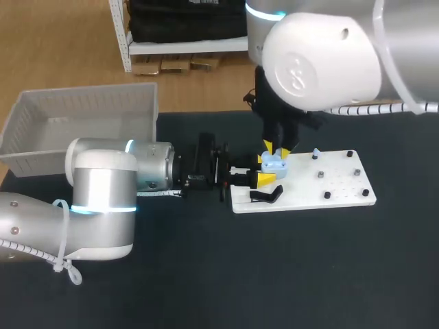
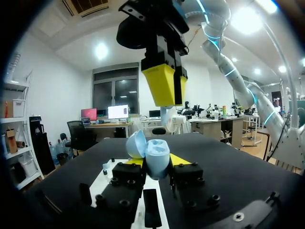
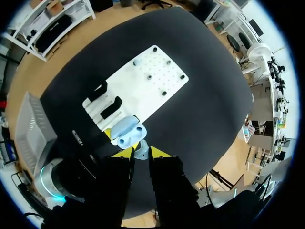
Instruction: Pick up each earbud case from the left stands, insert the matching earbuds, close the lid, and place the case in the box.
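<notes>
Head view shows the black table, a matte surface that probably offers some grip. The grey bin sits at ten o'clock from the white board, well apart. At the board's nine o'clock edge the left gripper is clamped from both sides on the open earbud case. Just above it, the right gripper pinches a pale earbud. Both grippers crowd the case, so working room is tight. Case and earbud are likely light, hard, slippery plastic. Take the case by its body sides, sparing the hinged lid.
</notes>
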